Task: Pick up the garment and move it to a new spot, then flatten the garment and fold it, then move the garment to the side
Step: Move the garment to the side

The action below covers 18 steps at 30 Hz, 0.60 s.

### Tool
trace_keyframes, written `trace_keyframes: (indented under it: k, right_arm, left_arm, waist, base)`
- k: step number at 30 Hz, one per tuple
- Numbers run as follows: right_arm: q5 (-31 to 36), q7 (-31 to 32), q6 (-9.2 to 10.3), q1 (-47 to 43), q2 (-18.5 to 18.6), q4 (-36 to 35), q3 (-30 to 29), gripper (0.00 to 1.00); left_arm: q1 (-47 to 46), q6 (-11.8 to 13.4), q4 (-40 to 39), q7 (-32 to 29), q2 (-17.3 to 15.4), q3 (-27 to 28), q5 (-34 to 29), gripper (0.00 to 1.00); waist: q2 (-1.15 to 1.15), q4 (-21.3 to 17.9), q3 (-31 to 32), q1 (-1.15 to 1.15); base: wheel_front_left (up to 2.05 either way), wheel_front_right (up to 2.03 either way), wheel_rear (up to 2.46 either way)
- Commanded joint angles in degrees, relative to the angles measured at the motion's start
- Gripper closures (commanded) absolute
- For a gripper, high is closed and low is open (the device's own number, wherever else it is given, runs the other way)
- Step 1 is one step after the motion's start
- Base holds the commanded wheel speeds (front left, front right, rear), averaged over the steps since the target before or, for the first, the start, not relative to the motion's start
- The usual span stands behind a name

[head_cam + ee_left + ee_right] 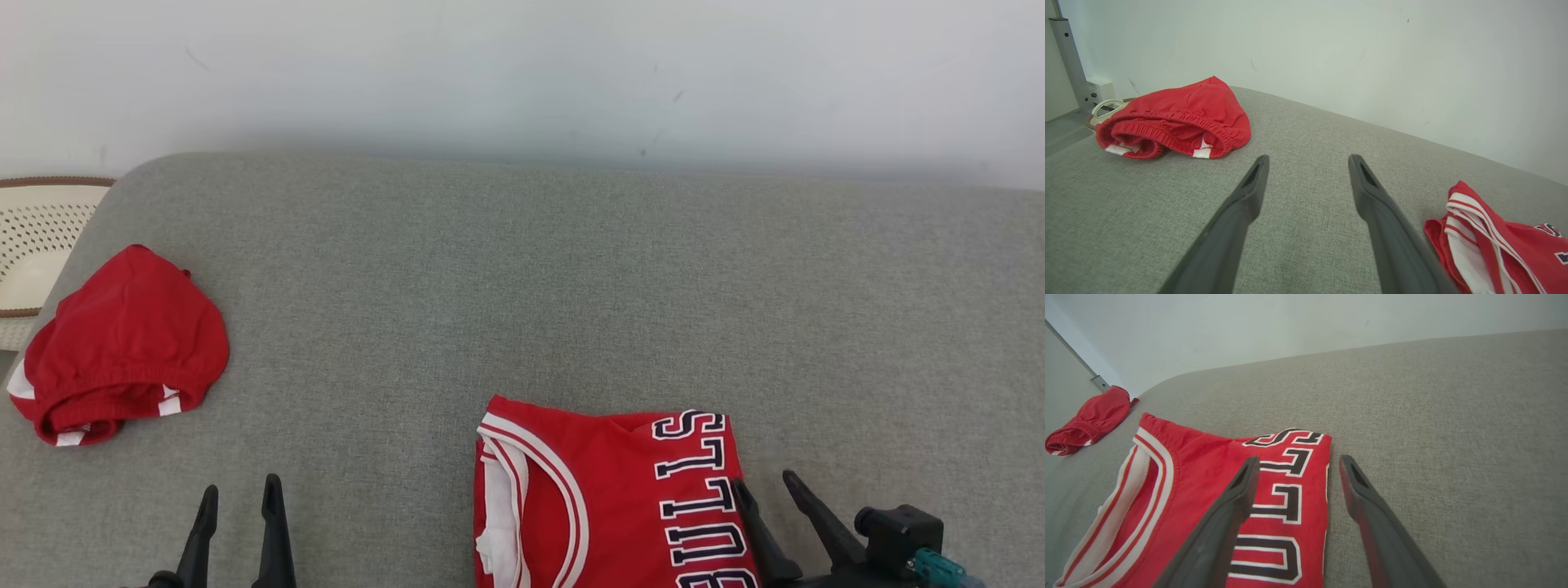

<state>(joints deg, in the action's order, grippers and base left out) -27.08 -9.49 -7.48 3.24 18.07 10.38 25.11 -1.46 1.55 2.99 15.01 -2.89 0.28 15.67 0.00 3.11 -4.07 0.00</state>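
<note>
The garment [612, 498], a red jersey with white trim and dark lettering, lies folded on the grey cushion [522, 286] at the bottom centre of the head view. My right gripper [765, 483] stands open at its right edge. In the right wrist view the right gripper [1299, 458] straddles that edge of the garment [1208, 490], one finger above the lettering, the other over bare fabric, holding nothing. My left gripper [241, 486] is open and empty over the cushion, left of the jersey. The left wrist view has the left gripper [1309, 159] and the garment [1502, 249] at lower right.
A bundled pair of red shorts [122, 343] [1180, 118] [1090, 416] lies at the cushion's far left edge. A cream perforated basket [33, 237] [1102, 110] sits beyond that edge. A pale wall runs behind the cushion.
</note>
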Motion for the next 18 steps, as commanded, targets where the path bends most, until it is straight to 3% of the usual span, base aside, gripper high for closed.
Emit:
trace_keyframes:
  k: [1,7,18]
  right_arm:
    - [1.07,1.00,-0.03,-0.77,-1.17,0.82,-1.17,0.00]
    - [3.09,4.00,-0.03,-0.77,-4.17,3.42,-4.39,0.00]
    - [2.39,7.89,-0.03,1.96,-6.08,8.70,-4.27,0.00]
  left_arm:
    - [-0.13,0.04,-0.12,0.23,-0.01,0.02,-0.07,0.00]
    - [-0.72,-0.15,0.06,0.23,-0.01,-0.03,0.14,0.00]
    - [-0.62,-0.37,0.50,0.23,-0.01,-0.08,0.72,0.00]
  waist:
    - [0.00,-0.06,-0.21,0.00]
    - [0.00,0.10,-0.88,0.00]
    - [0.00,0.76,-1.15,0.00]
  base:
    - [0.00,0.00,0.00]
    - [0.00,0.00,0.00]
    - [0.00,0.00,0.00]
